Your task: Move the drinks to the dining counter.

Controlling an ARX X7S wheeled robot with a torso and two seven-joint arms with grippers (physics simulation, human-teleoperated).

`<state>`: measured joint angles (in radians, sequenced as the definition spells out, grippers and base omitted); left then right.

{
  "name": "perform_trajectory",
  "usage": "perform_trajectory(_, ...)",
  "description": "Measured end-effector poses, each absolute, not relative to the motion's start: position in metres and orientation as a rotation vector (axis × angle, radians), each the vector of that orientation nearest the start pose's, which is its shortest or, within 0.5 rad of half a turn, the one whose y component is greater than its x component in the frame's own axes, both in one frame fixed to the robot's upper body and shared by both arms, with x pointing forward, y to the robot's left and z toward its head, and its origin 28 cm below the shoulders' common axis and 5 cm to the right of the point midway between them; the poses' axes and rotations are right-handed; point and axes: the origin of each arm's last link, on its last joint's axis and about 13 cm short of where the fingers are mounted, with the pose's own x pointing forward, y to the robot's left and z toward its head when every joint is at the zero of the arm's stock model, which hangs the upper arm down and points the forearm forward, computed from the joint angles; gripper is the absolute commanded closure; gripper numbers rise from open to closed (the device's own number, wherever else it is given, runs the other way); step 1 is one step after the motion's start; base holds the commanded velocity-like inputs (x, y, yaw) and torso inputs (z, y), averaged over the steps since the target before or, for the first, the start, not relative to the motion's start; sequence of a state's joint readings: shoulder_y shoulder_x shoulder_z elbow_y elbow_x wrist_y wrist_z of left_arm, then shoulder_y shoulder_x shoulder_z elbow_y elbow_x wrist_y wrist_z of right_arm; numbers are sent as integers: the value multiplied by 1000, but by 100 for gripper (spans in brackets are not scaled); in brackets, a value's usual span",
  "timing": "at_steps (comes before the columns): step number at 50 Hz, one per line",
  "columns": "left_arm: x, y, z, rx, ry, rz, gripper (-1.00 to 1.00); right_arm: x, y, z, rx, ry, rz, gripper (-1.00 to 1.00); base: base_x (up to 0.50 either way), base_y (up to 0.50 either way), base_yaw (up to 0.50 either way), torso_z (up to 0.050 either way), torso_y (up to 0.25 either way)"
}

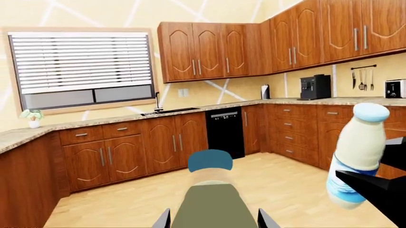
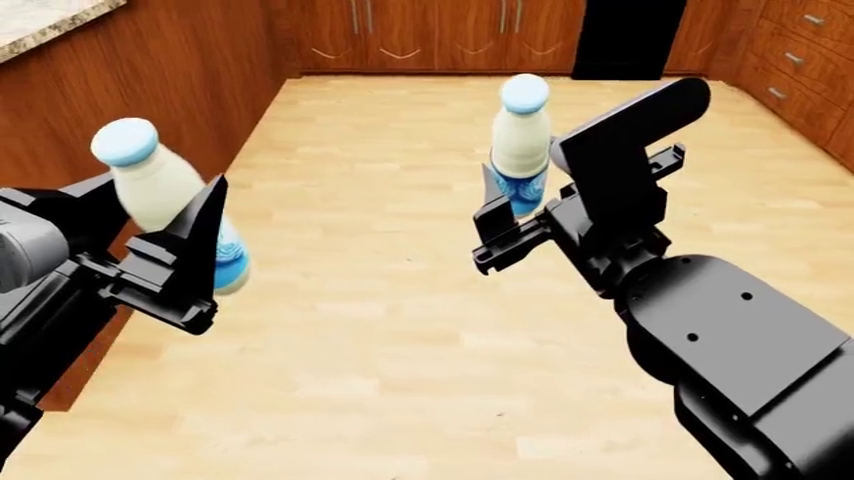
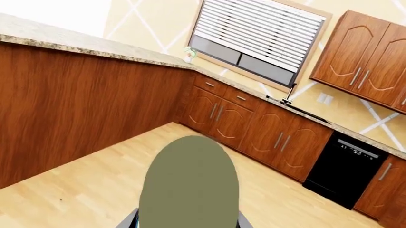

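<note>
Both drinks are held in the air above the wood floor [image 2: 400, 330] of the kitchen. The left hand [image 2: 187, 255] is clenched around the left bottle [image 2: 160, 190], which tilts with its light blue cap [image 2: 126, 141] leaning outward. The right hand [image 2: 514, 225] grips the right bottle [image 2: 521, 145] low on its wave label, and this bottle stands nearly upright. A corner of speckled granite worktop [image 2: 40, 20] shows at the far left, over a wood base, well apart from both bottles.
</note>
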<state>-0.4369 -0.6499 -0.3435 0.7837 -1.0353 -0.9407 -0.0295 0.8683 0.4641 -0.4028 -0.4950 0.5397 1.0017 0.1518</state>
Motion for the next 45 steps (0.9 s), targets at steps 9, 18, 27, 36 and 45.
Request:
perform_trajectory(9, 197, 293, 240, 50, -265, -386, 100, 279, -103, 239, -361, -136, 331, 100, -504, 300, 0, 0, 2)
perform_trajectory(18, 198, 293, 241, 50, -265, -389, 100, 279, -103, 240, -367, -139, 330, 100, -504, 301, 0, 1, 1)
perform_trajectory(27, 199, 292, 240, 49, -264, -393, 100, 279, -103, 241, -373, -141, 329, 100, -504, 300, 0, 0, 2)
perform_trajectory(36, 199, 292, 241, 52, -262, -396, 100, 279, -102, 241, -377, -141, 333, 100, -504, 299, 0, 1, 1)
perform_trajectory(45, 197, 292, 247, 63, -269, -392, 100, 278, -102, 246, -384, -152, 334, 100, -504, 299, 0, 0, 2)
